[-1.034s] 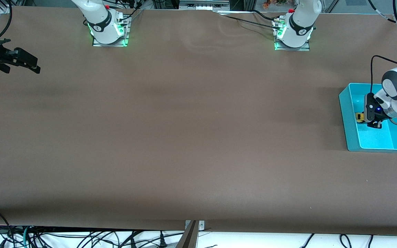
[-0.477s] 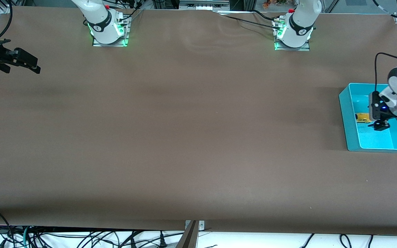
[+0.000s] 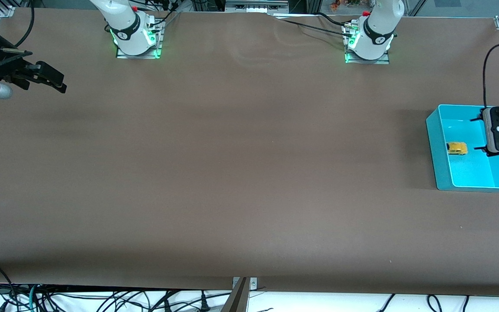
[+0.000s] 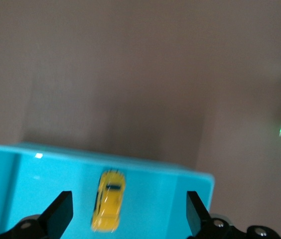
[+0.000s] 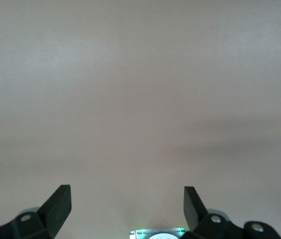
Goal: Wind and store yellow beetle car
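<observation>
A brown table (image 3: pixel 241 173) carries a turquoise bin (image 3: pixel 438 151) at three o'clock. The left gripper (image 3: pixel 497 138), fingers spread and empty, hangs above it; the right gripper (image 3: pixel 46 80) (also spread) waits at ten o'clock. The yellow beetle car (image 3: pixel 457 148) lies inside.

Yellow, turquoise and brown

The yellow beetle car (image 3: pixel 457 148) is showing bright yellow with dark windows; the bin (image 3: pixel 438 147) around it is glowing plain turquoise; the table (image 3: pixel 232 164) is lying flat brown, unpatterned; both arm bases are shining white with green light.
</observation>
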Tool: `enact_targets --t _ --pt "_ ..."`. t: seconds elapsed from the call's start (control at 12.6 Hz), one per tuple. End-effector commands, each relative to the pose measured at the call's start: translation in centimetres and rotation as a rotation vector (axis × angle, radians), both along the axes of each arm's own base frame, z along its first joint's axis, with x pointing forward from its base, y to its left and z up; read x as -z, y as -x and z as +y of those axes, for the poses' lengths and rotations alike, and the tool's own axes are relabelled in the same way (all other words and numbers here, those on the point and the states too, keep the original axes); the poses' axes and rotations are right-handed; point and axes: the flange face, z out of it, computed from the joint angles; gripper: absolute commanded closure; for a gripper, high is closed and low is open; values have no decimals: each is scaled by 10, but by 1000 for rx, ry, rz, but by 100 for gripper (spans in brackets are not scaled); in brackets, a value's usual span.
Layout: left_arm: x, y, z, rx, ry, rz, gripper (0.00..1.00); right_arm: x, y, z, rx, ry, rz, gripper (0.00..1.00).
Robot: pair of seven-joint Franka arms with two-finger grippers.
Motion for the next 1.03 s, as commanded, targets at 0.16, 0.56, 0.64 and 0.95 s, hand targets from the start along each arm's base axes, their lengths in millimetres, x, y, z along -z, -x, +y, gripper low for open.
enact_targets --t 0.16,0.56,0.64,0.95 --pt "-48 -13 -82 -259 94 56 0 -7 0 -5 20 -14 10 0" --pt "-114 -23 -170 -502 6 42 0 -6 -1 -14 -105 -79 8 0" --pt "-124 -26 -179 -547 -9 34 0 -6 -2 -18 -100 -83 7 0" --pt "-159 -21 -210 -813 -107 40 0 -6 -2 -24 -89 -82 7 0"
